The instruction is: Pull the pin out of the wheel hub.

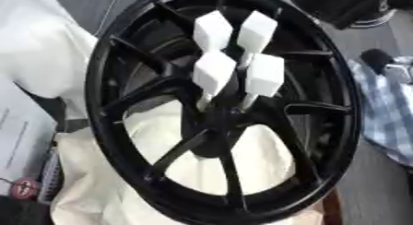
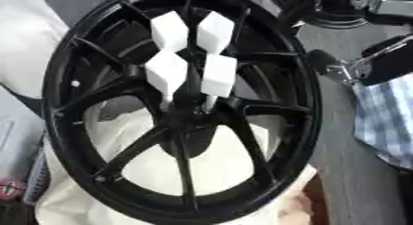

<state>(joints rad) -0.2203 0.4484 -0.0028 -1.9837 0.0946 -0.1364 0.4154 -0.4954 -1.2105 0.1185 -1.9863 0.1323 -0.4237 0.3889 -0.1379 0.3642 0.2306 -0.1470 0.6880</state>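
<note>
A black spoked wheel hub (image 1: 121,104) fills both views, tilted, with its face towards me. Several pins with white block heads stick out of its centre, clustered together: two upper ones (image 1: 212,30) (image 1: 257,31) and two lower ones (image 1: 214,72) (image 1: 264,75). Thin white stems run from the lower heads into the hub centre (image 1: 211,127). Black and silver parts of my right hand (image 2: 379,62) show at the right edge of the right eye view, apart from the rim and the pins. Nothing touches any pin. My left hand does not show.
White cloth (image 1: 258,164) lies under and behind the wheel. A blue-and-white checked cloth (image 1: 387,122) lies at the right on a grey floor. Dark equipment (image 2: 339,7) sits at the top right. A red-and-white round label (image 1: 22,188) shows at the lower left.
</note>
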